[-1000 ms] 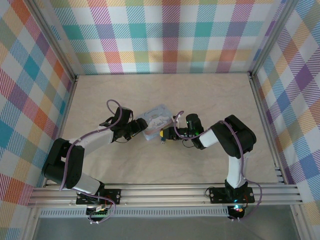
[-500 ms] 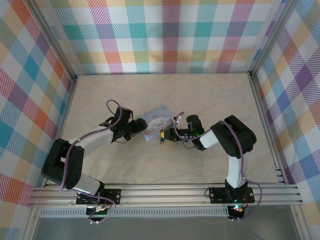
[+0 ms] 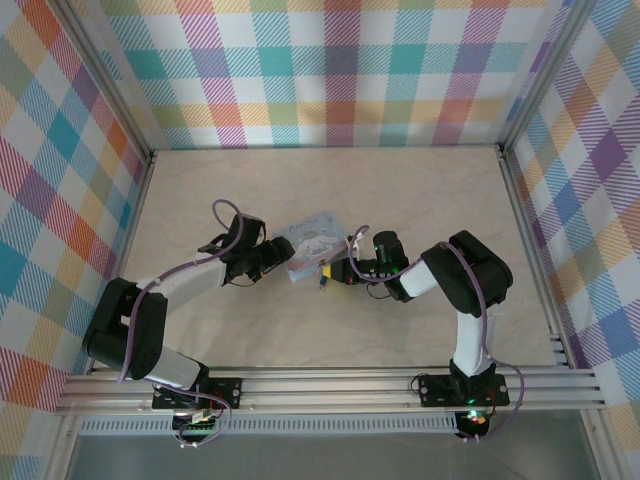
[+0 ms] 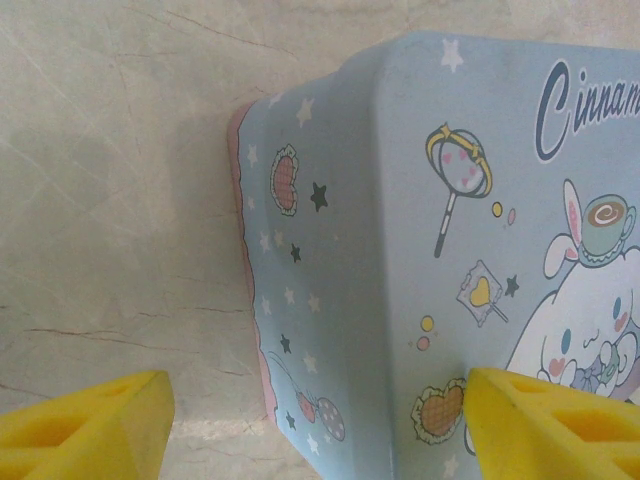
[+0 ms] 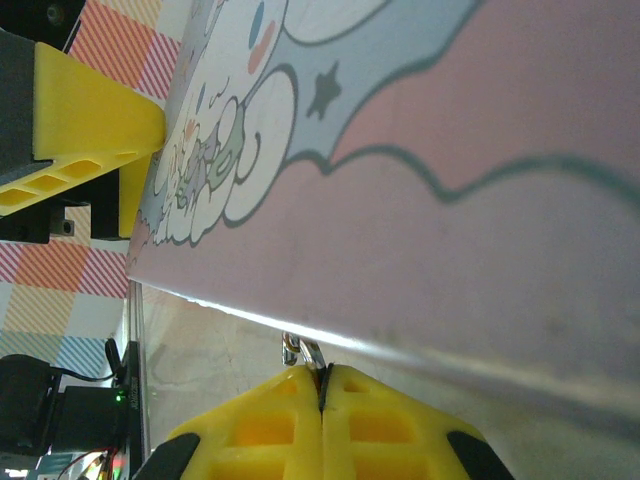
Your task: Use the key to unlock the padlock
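Top external view: the tin box [image 3: 312, 240] sits in the middle of the table [image 3: 420, 190], between the two arms. A second ago it lay about the same way. Now it lies about as it did then. The left gripper [image 3: 283, 258] is at the box's left end, about where it was. The right gripper [image 3: 333, 270] is at the near right corner and has come in a little closer to the box. A tiny dark speck hangs at that corner, just beside the right gripper. I think this is the padlock [image 3: 323, 281], but it is too small to be sure.

Left wrist view: the left gripper [image 4: 312, 400] is wide open. The box [image 4: 400, 250] has one edge between the yellow fingers [image 4: 90, 425]. The finger on the right of this view touches the box face. The other one is apart from the box.

Right wrist view: the right gripper [image 5: 320, 378] is pressed shut. A thin silver bit pokes out from between its tips, and I take it for the key [image 5: 303, 351]. It is right up against the near edge of the box [image 5: 450, 200].

So the box is still steady, and the key is close to the lock. The key is not turned yet. I think it next has to find the little keyhole, which is hard, as both things are so tiny.
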Robot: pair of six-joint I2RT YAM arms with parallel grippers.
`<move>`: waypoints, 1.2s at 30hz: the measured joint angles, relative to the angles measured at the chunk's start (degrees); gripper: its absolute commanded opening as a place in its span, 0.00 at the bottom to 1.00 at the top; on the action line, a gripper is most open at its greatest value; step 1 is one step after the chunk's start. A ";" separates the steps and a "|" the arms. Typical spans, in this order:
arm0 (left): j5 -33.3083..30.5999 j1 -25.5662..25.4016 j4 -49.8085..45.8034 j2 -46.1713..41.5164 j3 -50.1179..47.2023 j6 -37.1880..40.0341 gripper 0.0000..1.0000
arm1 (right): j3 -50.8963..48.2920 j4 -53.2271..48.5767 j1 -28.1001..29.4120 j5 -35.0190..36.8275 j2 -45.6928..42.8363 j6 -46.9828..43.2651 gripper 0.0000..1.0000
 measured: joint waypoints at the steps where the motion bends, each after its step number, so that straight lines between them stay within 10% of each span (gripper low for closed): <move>1: -0.02 0.00 -0.02 -0.02 0.00 0.00 0.76 | -0.09 0.04 0.00 0.09 0.00 0.04 0.02; 36: -1.42 -1.90 1.22 -1.84 -2.21 -0.85 0.77 | -3.96 6.47 0.22 16.96 -3.85 13.05 0.00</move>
